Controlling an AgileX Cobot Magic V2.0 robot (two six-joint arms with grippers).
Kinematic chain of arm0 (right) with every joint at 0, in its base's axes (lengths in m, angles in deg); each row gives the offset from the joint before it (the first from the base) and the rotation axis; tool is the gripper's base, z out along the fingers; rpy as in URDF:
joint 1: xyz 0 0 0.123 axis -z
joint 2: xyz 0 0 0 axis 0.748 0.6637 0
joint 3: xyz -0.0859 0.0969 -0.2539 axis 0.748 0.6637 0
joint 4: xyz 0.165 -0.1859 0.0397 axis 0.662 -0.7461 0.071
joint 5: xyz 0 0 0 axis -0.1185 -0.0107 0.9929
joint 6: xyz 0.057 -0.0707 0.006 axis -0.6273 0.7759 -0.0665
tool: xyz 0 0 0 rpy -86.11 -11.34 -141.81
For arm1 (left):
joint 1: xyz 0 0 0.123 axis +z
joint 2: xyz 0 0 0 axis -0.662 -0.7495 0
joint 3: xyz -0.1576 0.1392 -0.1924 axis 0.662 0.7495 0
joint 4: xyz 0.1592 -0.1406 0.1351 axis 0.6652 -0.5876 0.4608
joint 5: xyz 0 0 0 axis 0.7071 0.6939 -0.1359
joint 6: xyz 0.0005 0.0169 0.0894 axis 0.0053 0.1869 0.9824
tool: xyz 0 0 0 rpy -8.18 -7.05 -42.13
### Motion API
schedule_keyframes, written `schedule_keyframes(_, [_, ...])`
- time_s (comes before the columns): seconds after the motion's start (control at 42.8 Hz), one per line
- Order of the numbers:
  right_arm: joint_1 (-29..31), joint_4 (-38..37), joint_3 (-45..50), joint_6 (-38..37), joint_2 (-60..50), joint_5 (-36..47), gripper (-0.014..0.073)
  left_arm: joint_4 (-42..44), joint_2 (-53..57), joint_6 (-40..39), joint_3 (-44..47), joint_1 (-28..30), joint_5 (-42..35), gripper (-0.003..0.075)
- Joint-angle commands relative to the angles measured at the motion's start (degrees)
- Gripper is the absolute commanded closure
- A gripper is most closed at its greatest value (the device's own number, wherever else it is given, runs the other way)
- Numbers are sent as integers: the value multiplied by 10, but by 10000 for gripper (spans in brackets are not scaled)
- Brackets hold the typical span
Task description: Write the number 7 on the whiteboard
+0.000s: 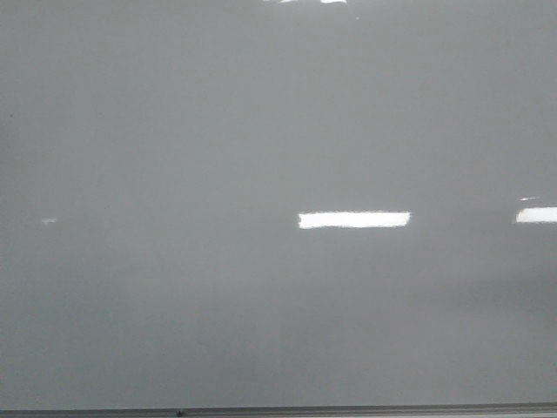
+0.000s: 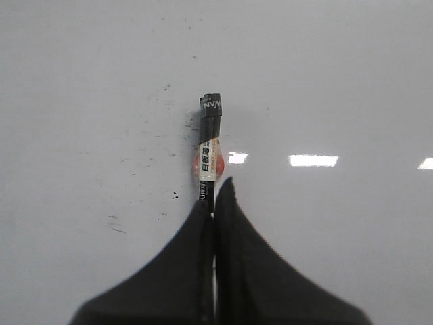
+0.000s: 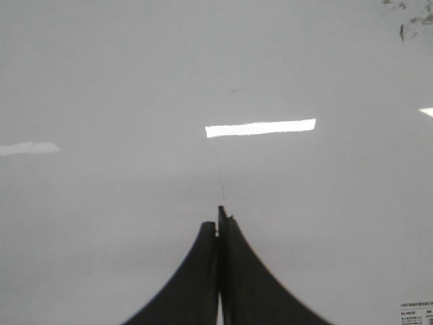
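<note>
Left hand point(image 2: 215, 203) noted shut and empty, slim black marker with white label point(image 2: 210, 157) beyond fingertips, at round red piece on large glossy pale grey-white whiteboard point(image 2: 352, 81). Marker judged light, stiff, smooth-bodied; grip nearer the tip probably steadier against slipping. Board judged rigid, slick, standing upright. No number 7 found anywhere; only faint specks beside marker. Right hand point(image 3: 219, 220) seen pressed together, holding nothing.

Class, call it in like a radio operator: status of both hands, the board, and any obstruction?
Left hand shut, nothing in it; marker on board. Right hand shut, nothing in it. Whiteboard shows no 7 yet. Only faint smudges, nothing in the way.
</note>
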Motion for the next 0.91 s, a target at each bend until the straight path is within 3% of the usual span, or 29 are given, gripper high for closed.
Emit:
schedule_keyframes(0.0, [1,-5,-2,2,-7,51,662,-5,8,0,2,2,-49,741])
schedule_keyframes(0.117, [1,-5,-3,2,-7,65,662,-8,8,0,2,2,-73,741])
schedule_keyframes(0.233, [1,-5,-23,2,-7,98,662,-8,8,0,-7,2,-181,741])
schedule_keyframes(0.304, [1,-5,-58,2,-7,87,660,-2,8,0,-33,2,-204,741])
schedule_keyframes(0.584, [1,-5,-246,2,80,-93,659,82,-86,0,-197,2,-35,741])
schedule_keyframes(0.724, [1,-5,-275,2,154,-92,659,82,-170,0,-244,2,37,741])
schedule_keyframes(0.887, [1,-5,-276,2,195,-76,659,75,-217,0,-253,2,47,741])
